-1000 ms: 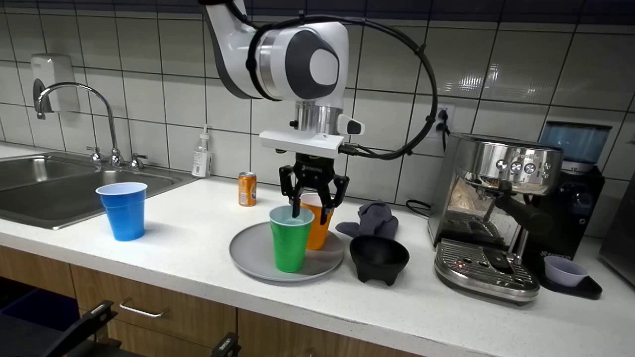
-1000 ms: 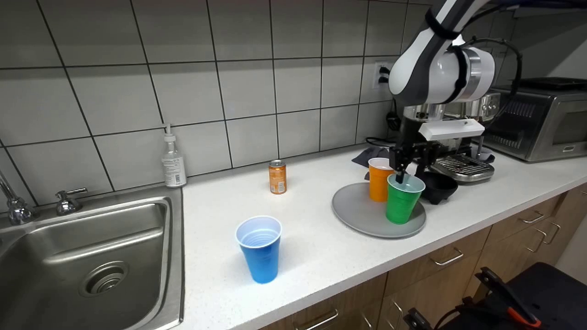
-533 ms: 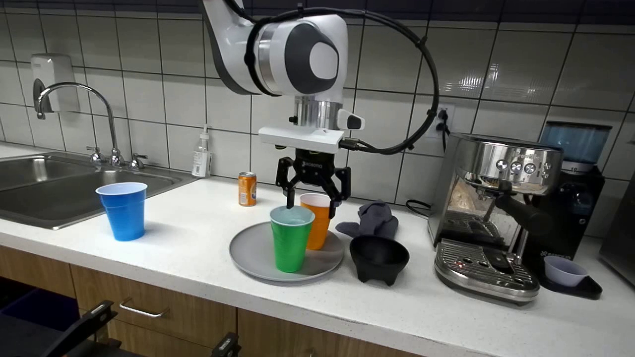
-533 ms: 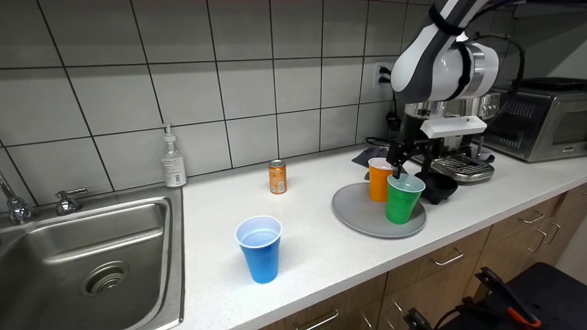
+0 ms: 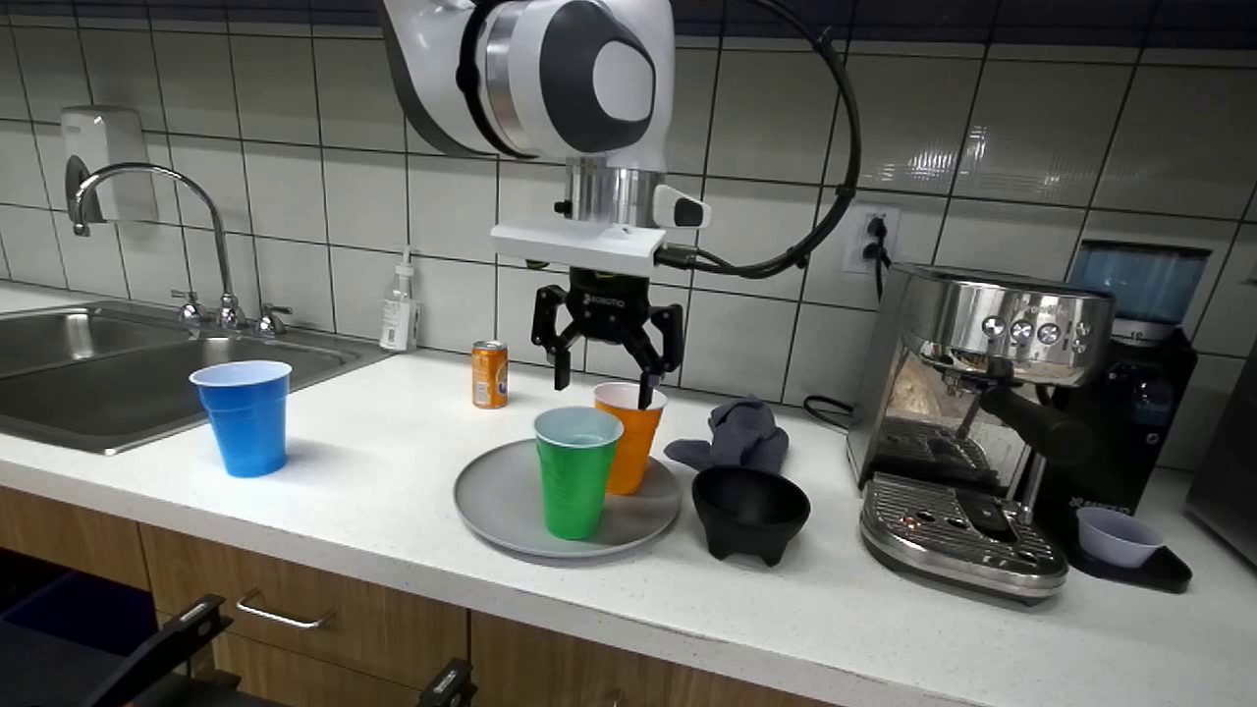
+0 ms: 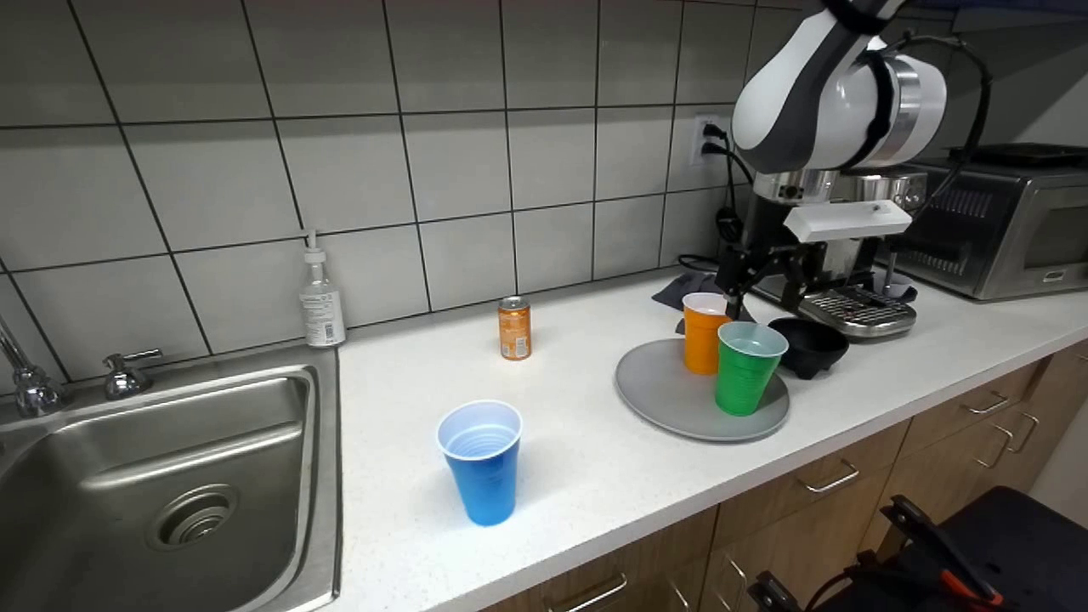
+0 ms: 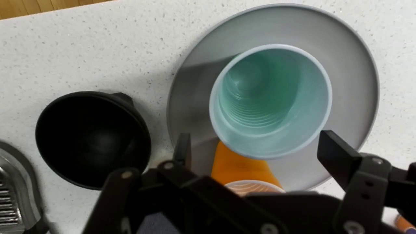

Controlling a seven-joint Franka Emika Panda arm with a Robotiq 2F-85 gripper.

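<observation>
My gripper [image 5: 603, 395] is open and empty, above and behind a green cup [image 5: 576, 491]. The green cup stands upright on a round grey plate [image 5: 496, 491]. An orange cup [image 5: 633, 442] stands upright on the same plate, behind the green one. In the wrist view the green cup's pale mouth [image 7: 269, 97] lies ahead of the spread fingertips, and the orange cup [image 7: 243, 164] shows between the fingers, partly hidden. No touch between fingers and cups is visible. A black footed bowl [image 5: 751, 516] stands beside the plate and also shows in the wrist view [image 7: 94, 136].
A blue cup [image 6: 484, 476] stands on the counter near the sink [image 6: 323, 476]. An orange can [image 6: 514, 329] and a soap bottle [image 6: 322, 306] stand near the wall. A dark cloth [image 5: 741, 437] lies behind the bowl. An espresso machine [image 5: 982, 334] stands to the bowl's side.
My gripper has opened wider and risen, with one finger leaving the mouth of the green cup. The cups, plate and bowl have not moved.
</observation>
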